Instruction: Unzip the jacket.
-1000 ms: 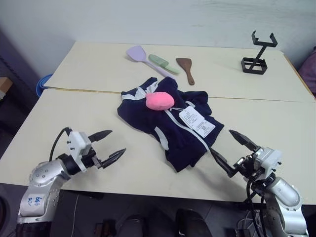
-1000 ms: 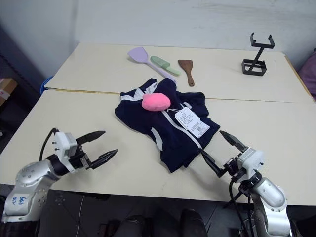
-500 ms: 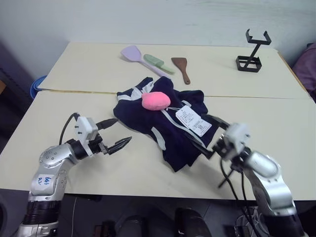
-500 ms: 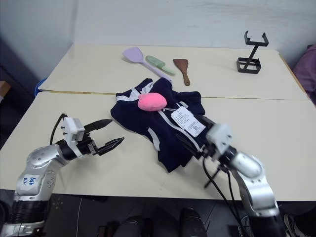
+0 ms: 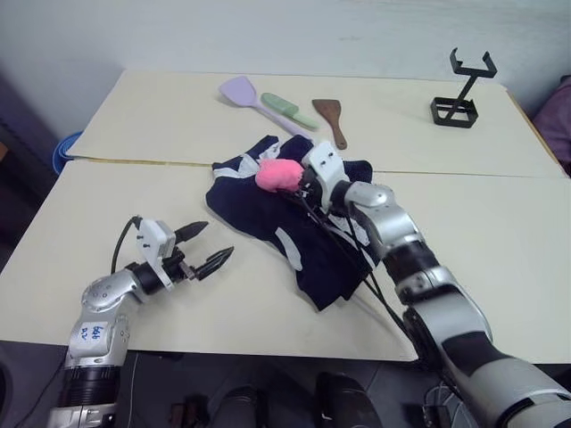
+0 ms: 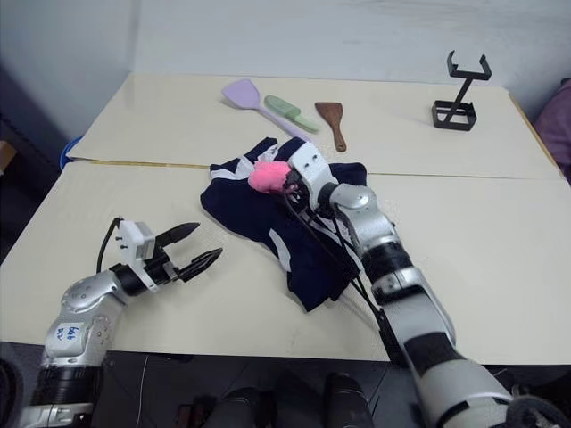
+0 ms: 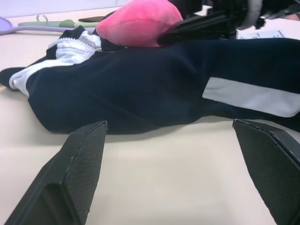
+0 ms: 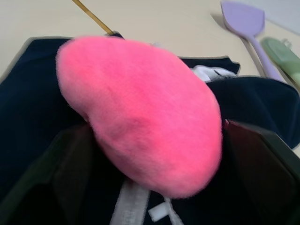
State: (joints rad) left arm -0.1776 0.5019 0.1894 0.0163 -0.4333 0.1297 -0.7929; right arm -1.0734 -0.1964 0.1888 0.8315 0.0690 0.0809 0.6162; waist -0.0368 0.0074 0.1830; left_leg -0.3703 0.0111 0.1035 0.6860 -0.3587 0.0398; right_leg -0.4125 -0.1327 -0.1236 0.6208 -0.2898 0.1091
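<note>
Right gripper [image 8: 154, 154], fingers spread around the pink plush ball [image 8: 140, 112] lying on the jacket [image 5: 303, 232] mid-table, left gripper [image 5: 203, 252] wide open beside it: we judge the cloth soft and limp, best pinched at the zipper pull, apparently hidden under the ball.

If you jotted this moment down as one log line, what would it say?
jacket: zipped, on table | pink plush ball: on jacket | right gripper: open around ball | left gripper: open, short of jacket
</note>
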